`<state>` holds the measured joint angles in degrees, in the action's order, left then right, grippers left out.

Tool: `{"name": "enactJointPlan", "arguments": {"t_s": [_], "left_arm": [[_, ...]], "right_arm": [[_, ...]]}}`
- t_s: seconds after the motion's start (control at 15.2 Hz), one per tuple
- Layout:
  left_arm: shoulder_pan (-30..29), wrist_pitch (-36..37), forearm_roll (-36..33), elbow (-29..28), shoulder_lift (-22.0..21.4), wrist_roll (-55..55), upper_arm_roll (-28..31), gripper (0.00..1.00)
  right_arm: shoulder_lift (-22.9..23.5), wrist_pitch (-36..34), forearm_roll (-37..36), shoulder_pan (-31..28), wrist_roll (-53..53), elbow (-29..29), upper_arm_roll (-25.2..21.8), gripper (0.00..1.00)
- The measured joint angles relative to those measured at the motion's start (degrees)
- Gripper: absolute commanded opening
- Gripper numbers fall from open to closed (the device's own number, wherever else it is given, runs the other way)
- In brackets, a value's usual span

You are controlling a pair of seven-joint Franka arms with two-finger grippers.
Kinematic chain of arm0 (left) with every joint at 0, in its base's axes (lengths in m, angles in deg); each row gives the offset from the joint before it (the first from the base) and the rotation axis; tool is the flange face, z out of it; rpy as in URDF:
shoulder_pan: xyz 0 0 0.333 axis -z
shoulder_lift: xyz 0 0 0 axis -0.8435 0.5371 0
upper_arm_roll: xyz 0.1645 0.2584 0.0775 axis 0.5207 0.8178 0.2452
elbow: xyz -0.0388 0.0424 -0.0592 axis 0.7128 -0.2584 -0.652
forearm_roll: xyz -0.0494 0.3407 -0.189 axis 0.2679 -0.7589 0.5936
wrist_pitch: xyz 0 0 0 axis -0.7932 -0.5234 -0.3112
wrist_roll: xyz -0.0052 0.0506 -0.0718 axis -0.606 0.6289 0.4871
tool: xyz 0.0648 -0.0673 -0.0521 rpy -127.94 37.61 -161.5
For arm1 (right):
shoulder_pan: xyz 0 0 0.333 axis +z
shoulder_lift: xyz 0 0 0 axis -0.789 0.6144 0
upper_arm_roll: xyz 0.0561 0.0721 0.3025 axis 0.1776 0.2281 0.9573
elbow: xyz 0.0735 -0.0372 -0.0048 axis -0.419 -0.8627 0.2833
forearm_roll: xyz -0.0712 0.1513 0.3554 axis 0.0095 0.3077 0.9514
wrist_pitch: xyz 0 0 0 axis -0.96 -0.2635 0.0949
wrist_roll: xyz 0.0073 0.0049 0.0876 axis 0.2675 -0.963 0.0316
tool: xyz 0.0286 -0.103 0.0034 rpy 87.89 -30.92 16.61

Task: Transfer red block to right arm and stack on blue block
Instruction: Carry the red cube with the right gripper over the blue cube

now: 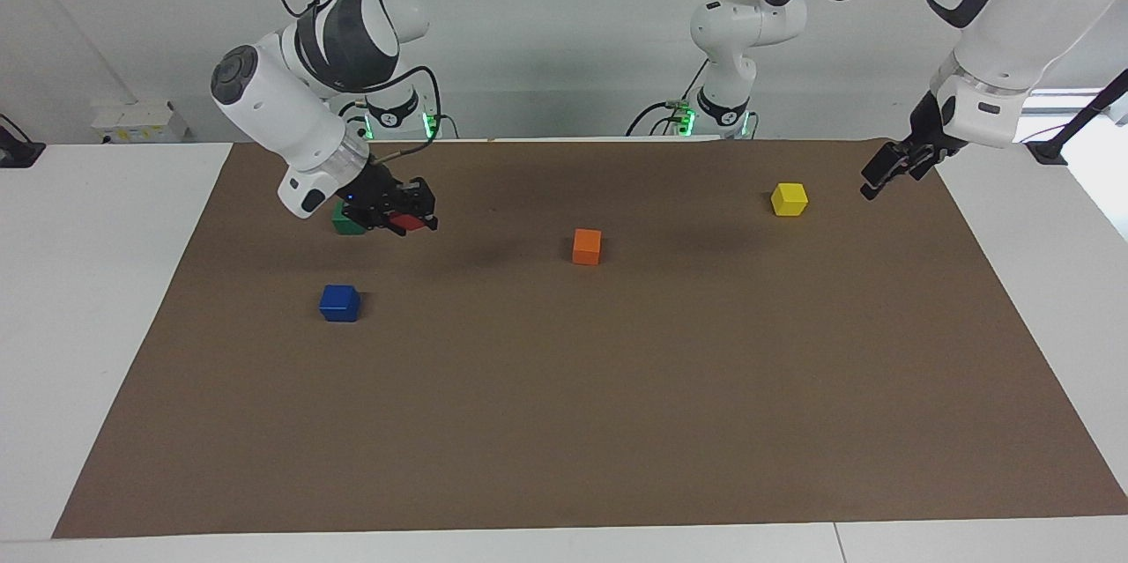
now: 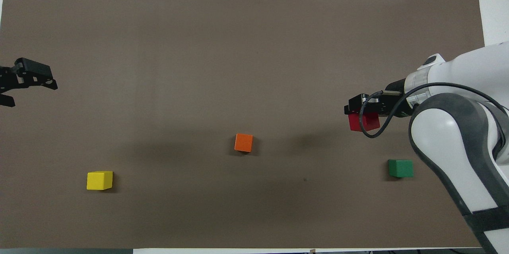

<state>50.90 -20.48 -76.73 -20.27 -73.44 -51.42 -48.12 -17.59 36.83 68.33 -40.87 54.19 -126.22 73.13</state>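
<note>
The worktop [image 1: 106, 325] carries a wide brown mat [image 1: 617, 422] with all the cubes but the red one on it. My right arm [image 1: 291, 114] reaches down over the mat at its own end, and my right pincer [image 1: 407, 222] is clamped on the red block [image 1: 408, 222], holding it in the air just beside the green block [image 1: 347, 224], which my wrist partly hides. My left arm [image 1: 996, 25] waits raised at its end of the worktop, its left pincer [image 1: 881, 177] spread wide and holding nothing, near the yellow block [image 1: 789, 198]. The blue block [image 1: 339, 302] sits alone on the mat, farther from me than the green one. The orange block [image 1: 587, 246] lies near the middle.
</note>
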Motion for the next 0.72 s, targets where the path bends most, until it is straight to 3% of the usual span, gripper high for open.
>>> {"name": "enactJointPlan", "arguments": {"t_s": [0.33,0.72], "left_arm": [[3.8,3.3,-0.7,2.6,1.8,-5.1,3.4,1.00],[5.3,4.1,-0.7,0.9,0.9,-5.3,3.1,1.00]], "right_arm": [[0.7,0.8,-12.6,-3.3,1.7,-0.2,0.0,0.00],[6.1,11.1,-19.8,-6.1,4.1,-2.3,0.0,0.00]]}}
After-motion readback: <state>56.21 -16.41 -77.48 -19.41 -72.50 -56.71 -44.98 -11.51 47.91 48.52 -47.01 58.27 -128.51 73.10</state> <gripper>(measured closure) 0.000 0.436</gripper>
